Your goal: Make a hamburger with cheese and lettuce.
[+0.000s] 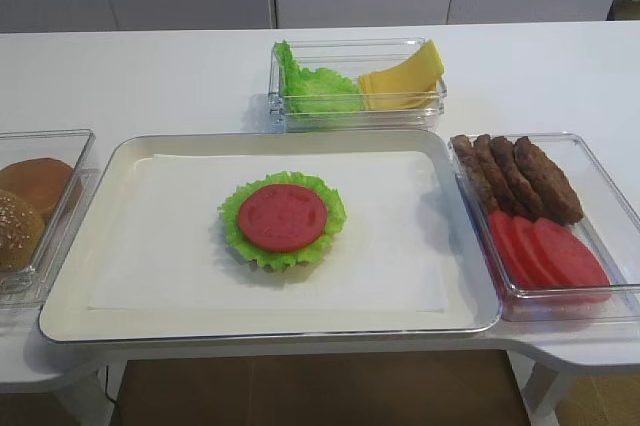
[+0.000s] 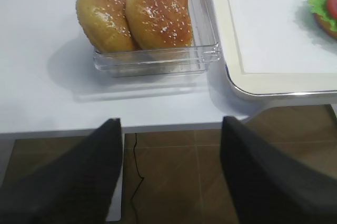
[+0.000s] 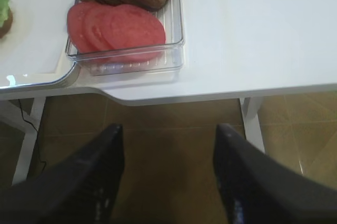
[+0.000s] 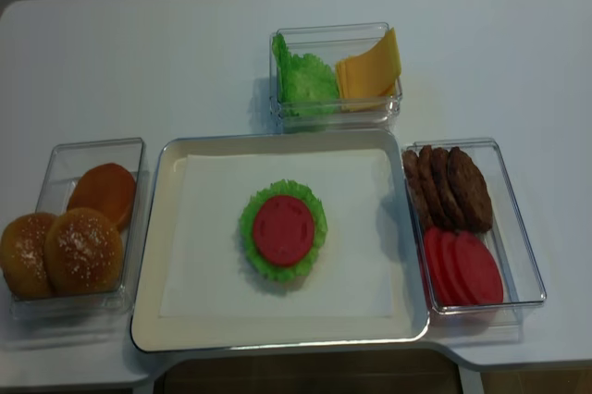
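1. One hamburger [image 1: 282, 219] lay mid-tray [image 1: 120, 161] on white paper: ruffled green leaf with a red disc on top, a brown layer showing beneath in the left wrist view.
2. Several cheese [image 1: 402, 77] slices, thin pale-yellow squares, leaned in the rear clear box [image 1: 300, 118], just beside the spare lettuce [image 1: 315, 88]. They looked light, stiff and slick; the raised upper edge seemed the best hold.
3. Two sets of fingers hung spread and empty off the worktop's [image 1: 150, 76] front edge: right gripper [image 3: 168, 134] below the tomato slices [image 3: 117, 27], left gripper [image 2: 171, 129] below the buns [image 2: 134, 16].
4. Patties [image 1: 515, 174] shared the right box with the tomato slices.
5. Obstruction: the box wall fronting the cheese; the lettuce crowding it.
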`<state>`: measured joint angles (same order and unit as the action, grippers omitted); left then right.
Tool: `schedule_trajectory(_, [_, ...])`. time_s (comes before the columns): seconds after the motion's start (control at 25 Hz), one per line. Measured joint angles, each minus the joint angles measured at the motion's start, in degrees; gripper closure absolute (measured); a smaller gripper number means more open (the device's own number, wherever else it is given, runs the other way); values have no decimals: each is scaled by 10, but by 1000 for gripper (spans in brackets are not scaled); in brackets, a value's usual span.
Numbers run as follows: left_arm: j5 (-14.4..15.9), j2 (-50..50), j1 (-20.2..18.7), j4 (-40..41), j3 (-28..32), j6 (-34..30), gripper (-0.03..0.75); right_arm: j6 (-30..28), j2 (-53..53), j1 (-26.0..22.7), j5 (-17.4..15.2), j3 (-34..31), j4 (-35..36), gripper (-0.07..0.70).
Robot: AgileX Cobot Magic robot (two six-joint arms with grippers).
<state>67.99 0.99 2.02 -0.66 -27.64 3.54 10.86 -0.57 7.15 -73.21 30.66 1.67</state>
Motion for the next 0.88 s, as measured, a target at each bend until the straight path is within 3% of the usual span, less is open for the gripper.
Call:
schedule_trajectory(0.24, [0,0,0,0,0,0,277,-58,16,-1,-1,-1,1,234])
schedule_trajectory(0.56, [0,0,0,0,0,0,277,-86,16,-2,75,-20,4,234])
schedule_trajectory(0.88, [0,0,0,0,0,0,277,-94,16,-2,84,-32,7,234])
